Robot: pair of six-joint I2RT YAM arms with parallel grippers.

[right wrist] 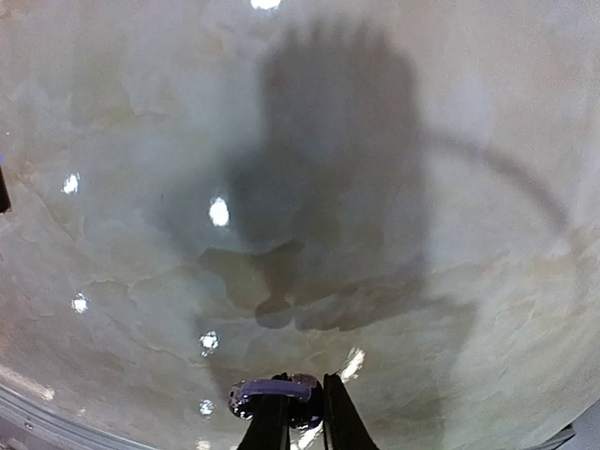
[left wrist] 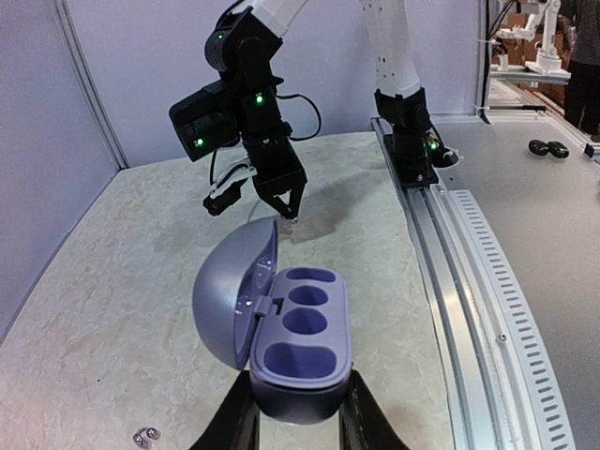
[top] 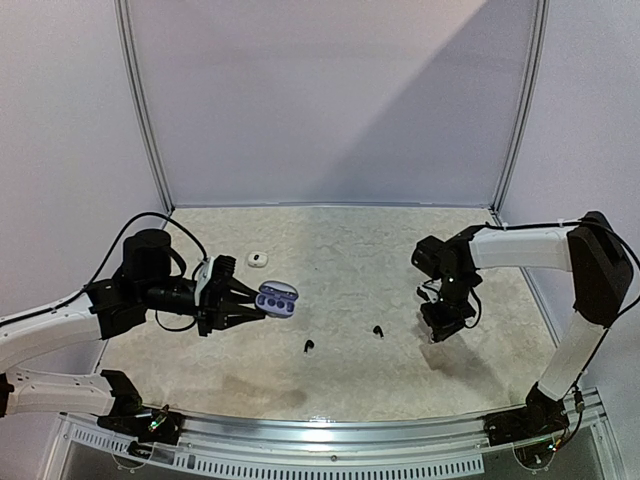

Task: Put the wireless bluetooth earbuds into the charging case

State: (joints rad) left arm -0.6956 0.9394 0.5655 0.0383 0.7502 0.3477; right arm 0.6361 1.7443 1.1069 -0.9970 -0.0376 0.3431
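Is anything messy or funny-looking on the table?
Nothing looks broken or spilled. Two black earbuds lie loose on the table, apart from each other, and the open case in the left pincer has empty wells. The right pincer grips a silvery earbud.

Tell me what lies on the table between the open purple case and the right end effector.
The top view shows one black earbud nearer the purple case and another black earbud nearer the right end effector; otherwise bare table.
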